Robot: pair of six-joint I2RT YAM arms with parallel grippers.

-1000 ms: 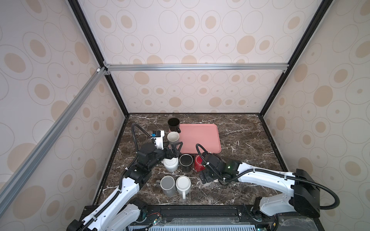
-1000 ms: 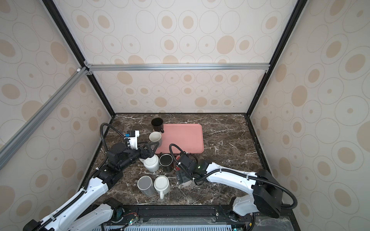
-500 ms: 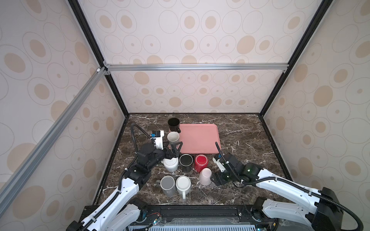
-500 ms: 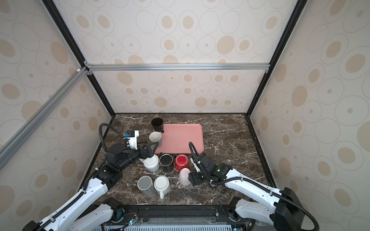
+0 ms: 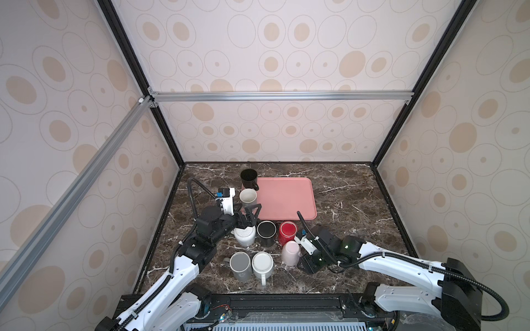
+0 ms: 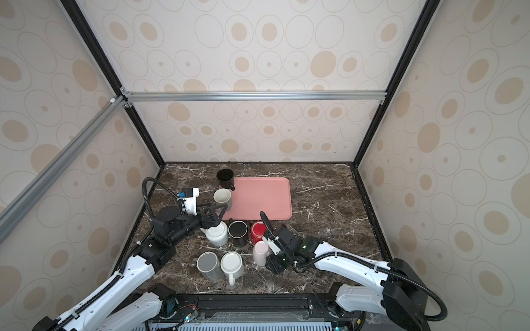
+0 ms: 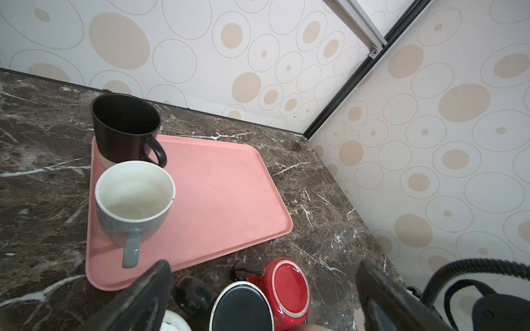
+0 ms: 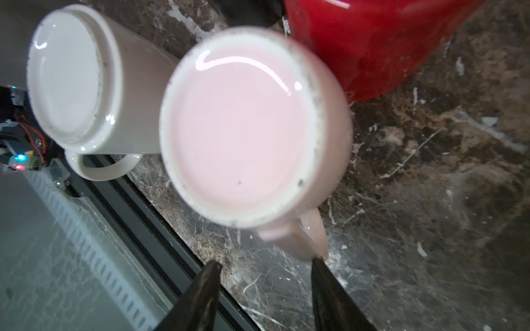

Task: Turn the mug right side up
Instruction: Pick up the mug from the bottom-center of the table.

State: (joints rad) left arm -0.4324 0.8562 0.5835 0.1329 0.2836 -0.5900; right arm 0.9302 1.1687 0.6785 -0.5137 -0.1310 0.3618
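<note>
Mug in pink (image 8: 243, 129) stands upside down, just beside the red mug (image 8: 372, 43), its handle (image 8: 298, 238) at one tip of the right gripper (image 8: 265, 262). Those fingers (image 8: 200, 298) are half spread with nothing between them; the left gripper (image 7: 263, 262) is spread wide, empty.

Pale pink mug (image 5: 290, 252) stands upside down.

A robot laboratory test booth: cream wall panels printed with beige ovals (image 5: 272, 43), held in a black and silver aluminium frame (image 5: 281, 96), enclose a dark brown marble-patterned tabletop (image 5: 344, 195) with two white jointed robot arms (image 5: 401, 263).
</note>
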